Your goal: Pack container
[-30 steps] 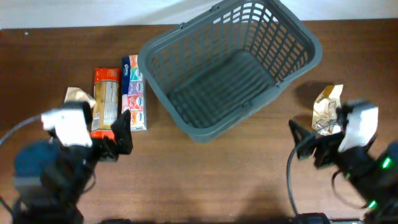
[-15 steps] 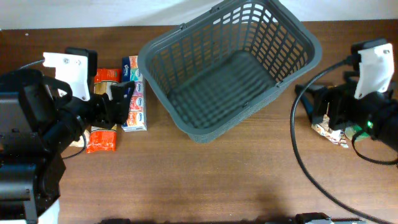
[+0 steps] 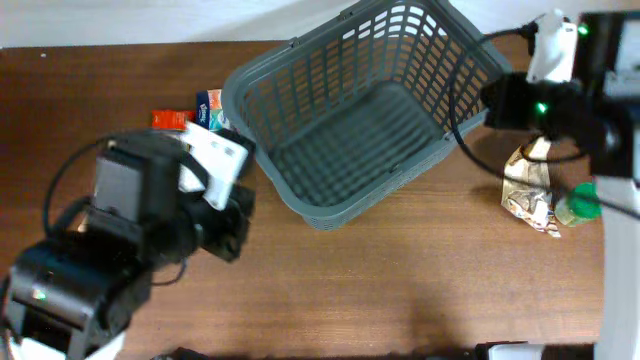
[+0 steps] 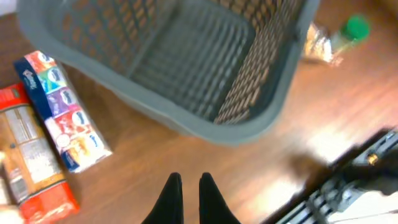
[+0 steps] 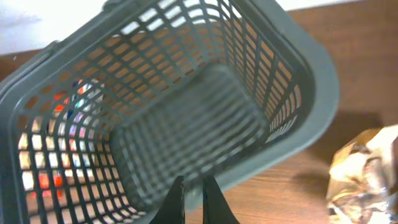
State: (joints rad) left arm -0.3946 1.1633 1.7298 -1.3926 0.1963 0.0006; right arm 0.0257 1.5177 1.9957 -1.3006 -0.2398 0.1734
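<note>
This is a robotics lab rig dressed as a mock grocery-packing station. A wood-grain bench [image 3: 400, 290] stands against a plain white wall [image 3: 150, 15]. On it are a left arm [image 3: 130, 230] and a right arm [image 3: 590, 90] in black and white, the right one trailing a loose black cable [image 3: 456, 115]. A grey shopping basket [image 3: 300, 90] sits among staged goods: a tissue multipack [image 4: 62, 112], a pasta packet [image 4: 34, 162], a crinkled foil bag [image 3: 525, 185] and a green-capped bottle [image 3: 577, 203].

Grey lattice basket [image 3: 470, 75], red packet [image 4: 34, 165], green bottle cap [image 4: 356, 26].
</note>
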